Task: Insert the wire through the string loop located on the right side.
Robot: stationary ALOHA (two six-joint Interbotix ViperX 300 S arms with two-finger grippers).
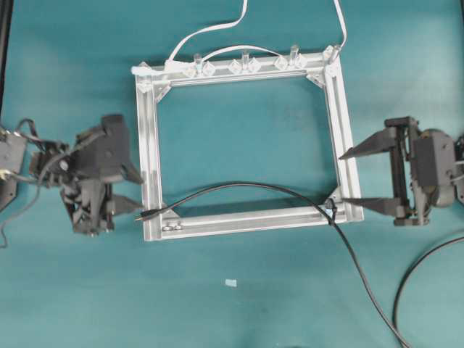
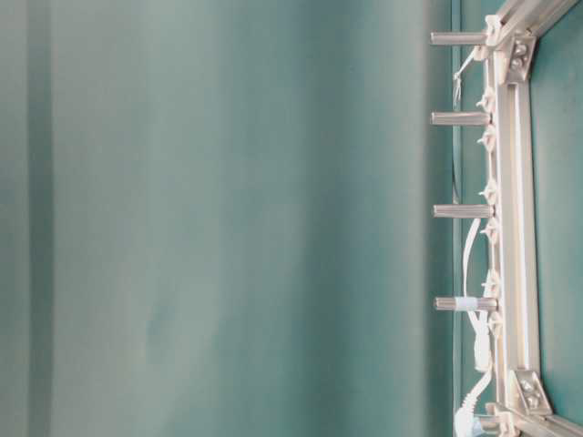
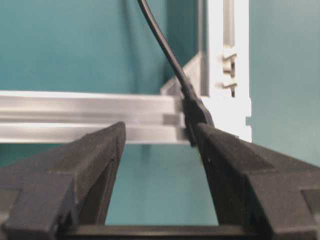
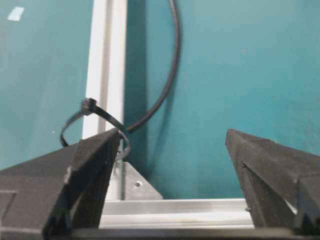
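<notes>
Overhead: your silver frame (image 1: 246, 141) is the landmark. The wire (image 1: 246, 187) arcs across its lower opening, plug end poking out past the frame's lower-left corner, cable trailing off past the lower-right corner. Your left gripper (image 1: 134, 192) sits just outside that left corner, fingers spread just above the plug, likely lined up to take it. Your right gripper (image 1: 355, 177) waits just outside the frame's right rail, jaws wide apart, its lower finger near the string loop (image 1: 331, 206) at the lower-right corner. Table-level: only the frame's far rail with clear pegs and a white cable (image 2: 474, 337); neither gripper shows. Left wrist: plug touches the right-hand finger (image 3: 240, 170), the other stands clear, so nothing is clamped. Right wrist: loop stands on the frame rail beside one finger (image 4: 95, 165), probably so you can steady it.
</notes>
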